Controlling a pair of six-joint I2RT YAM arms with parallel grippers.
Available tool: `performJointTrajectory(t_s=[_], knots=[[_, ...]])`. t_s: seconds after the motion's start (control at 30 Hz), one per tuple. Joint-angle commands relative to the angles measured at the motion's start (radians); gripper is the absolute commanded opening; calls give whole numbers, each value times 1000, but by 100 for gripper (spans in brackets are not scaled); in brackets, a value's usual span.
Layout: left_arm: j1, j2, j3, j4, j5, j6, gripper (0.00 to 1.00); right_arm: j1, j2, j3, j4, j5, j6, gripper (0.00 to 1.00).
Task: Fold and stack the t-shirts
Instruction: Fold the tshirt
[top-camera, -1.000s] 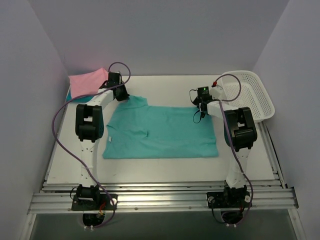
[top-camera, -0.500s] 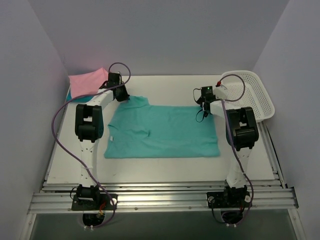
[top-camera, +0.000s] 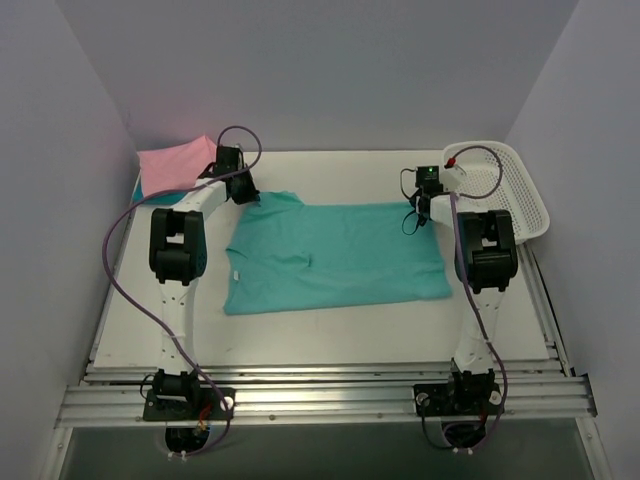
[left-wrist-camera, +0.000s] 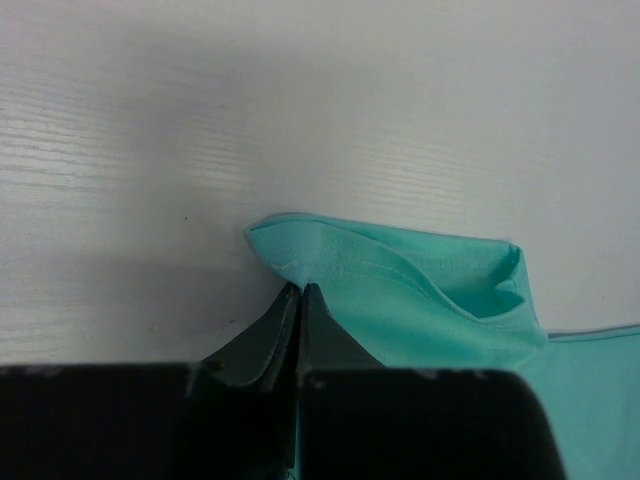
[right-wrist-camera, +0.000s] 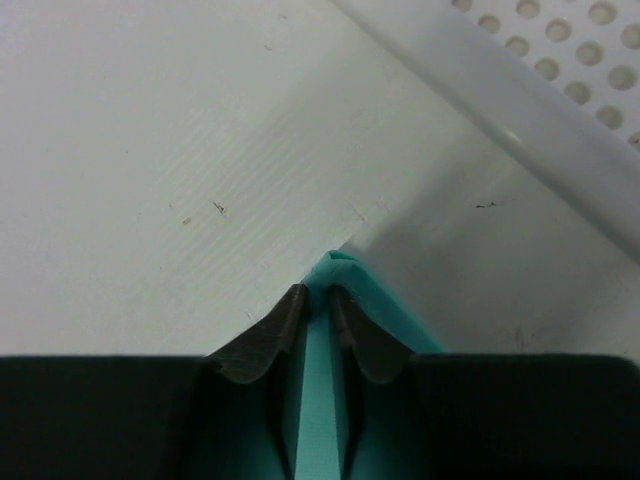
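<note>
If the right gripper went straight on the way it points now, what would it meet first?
Probably bare table, just past the teal-green t-shirt corner the right gripper pinches. The white mesh basket lies right of that line, though depth is unclear.

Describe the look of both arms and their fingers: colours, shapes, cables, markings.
Both the left arm and right arm have slim white links with bulky black joint housings. A purple cable loops along each. The right wrist carries a small green light and a red connector. The left fingers and right fingers are dark, tapering wedges.
</note>
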Motion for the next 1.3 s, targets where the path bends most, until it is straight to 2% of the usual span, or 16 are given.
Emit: performJointTrajectory(t_s=[0.0, 0.1, 0.53, 0.7, 1.27], knots=[[11, -48, -17, -15, 3, 19, 2, 0, 63, 22, -112, -59, -15, 9], [12, -50, -21, -12, 4, 19, 2, 0, 73, 30, -111, -81, -25, 0], [11, -71, -46, 25, 17, 20, 2, 11, 35, 2, -91, -101, -38, 0], [7, -115, -98, 75, 17, 29, 2, 24, -38, -11, -100, -85, -42, 0], [-45, -281, -167, 82, -39, 111, 2, 60, -356, -160, -120, -65, -58, 0]])
